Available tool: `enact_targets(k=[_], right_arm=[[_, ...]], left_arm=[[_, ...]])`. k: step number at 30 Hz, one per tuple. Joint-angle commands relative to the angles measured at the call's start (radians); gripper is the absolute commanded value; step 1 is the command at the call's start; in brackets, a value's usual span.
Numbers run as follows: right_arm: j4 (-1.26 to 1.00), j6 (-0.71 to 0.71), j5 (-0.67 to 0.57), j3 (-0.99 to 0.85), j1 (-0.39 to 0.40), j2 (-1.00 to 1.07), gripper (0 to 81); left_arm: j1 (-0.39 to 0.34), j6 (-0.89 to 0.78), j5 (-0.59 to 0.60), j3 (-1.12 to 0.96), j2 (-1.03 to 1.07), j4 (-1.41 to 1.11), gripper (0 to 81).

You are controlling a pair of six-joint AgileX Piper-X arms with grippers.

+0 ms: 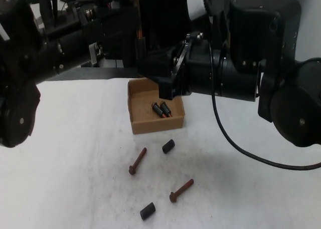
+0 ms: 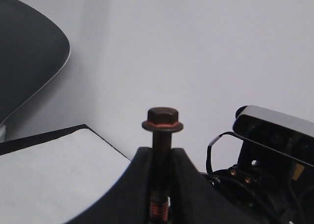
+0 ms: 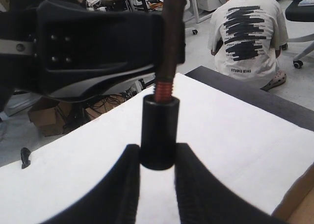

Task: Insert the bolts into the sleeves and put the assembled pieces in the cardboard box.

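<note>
So the bolt (image 2: 162,121) is pinched by its shank in the left gripper (image 2: 161,153), hex head sticking out past the fingers, and it's held up in the air above the far side of the bench (image 1: 75,154). Its threaded end meets the top opening of the black sleeve (image 3: 159,131), the two lined up end to end. I can't tell how far in the threads go. The right gripper (image 3: 158,158) is clamped on that sleeve, one finger on each side. Below them the cardboard box (image 1: 156,125) has two assembled pieces (image 1: 161,109) lying side by side in it. Closer in on the bench there are two loose bolts (image 1: 137,161) and two loose sleeves (image 1: 168,146), all apart from each other.
</note>
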Motion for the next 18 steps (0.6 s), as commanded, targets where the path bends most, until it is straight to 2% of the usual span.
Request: enact_targets(k=[1, 3, 5, 9, 12, 18], right_arm=[[-0.009, 0.005, 0.030, -0.016, -0.012, -0.004, 0.8], [-0.009, 0.005, 0.030, -0.016, -0.012, -0.004, 0.8], [-0.009, 0.005, 0.030, -0.016, -0.012, -0.004, 0.8], [-0.009, 0.005, 0.030, -0.016, -0.012, -0.004, 0.8], [-0.009, 0.006, 0.025, -0.016, -0.012, -0.004, 0.8], [-0.009, 0.009, 0.006, -0.016, -0.012, -0.004, 0.8]], left_arm=[[0.001, 0.000, 0.041, -0.012, -0.004, -0.014, 0.2], [0.001, 0.007, 0.052, -0.012, -0.004, -0.014, 2.0], [0.001, 0.007, 0.062, -0.012, -0.004, -0.014, 8.4], [0.001, 0.007, 0.067, -0.012, -0.004, -0.011, 31.9], [0.001, -0.001, 0.067, -0.012, -0.004, 0.002, 43.2], [0.001, -0.001, 0.067, -0.012, -0.004, 0.039, 44.2]])
